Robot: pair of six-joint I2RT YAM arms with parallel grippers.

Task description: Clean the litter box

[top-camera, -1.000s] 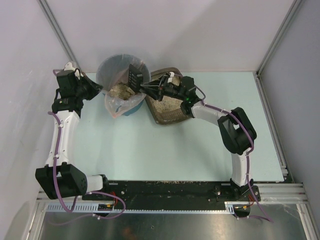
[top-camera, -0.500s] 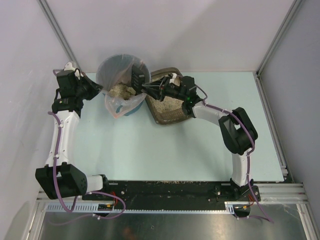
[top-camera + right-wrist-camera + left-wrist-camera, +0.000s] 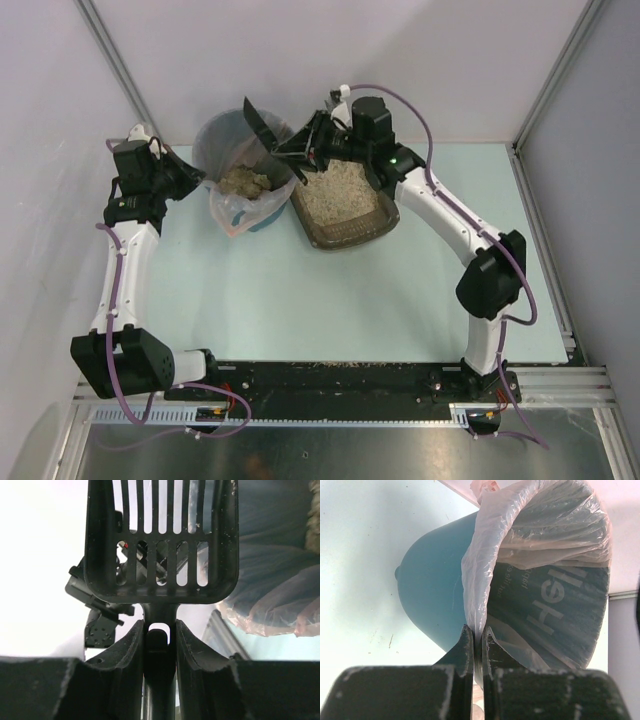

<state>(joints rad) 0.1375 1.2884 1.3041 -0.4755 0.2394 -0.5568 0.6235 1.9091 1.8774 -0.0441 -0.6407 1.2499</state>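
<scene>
The litter box, a grey-brown tray of beige granules, lies at the back of the table, right of the round teal bin. My right gripper hangs above the tray's back left corner. It is shut on the handle of a black slotted scoop, whose head is raised over the bin's right rim. In the right wrist view the scoop looks empty between my right gripper's fingers. My left gripper is shut on the bin's rim and clear liner, and it sits at the bin's left side.
Clumps of litter lie inside the lined bin. The liner droops over the bin's front onto the pale green table. White walls stand close behind, and a metal rail runs along the right edge.
My right arm has risen and swung back, lifting the scoop out of the bin to above its right rim. The litter box is now uncovered. The left arm has stayed put.
</scene>
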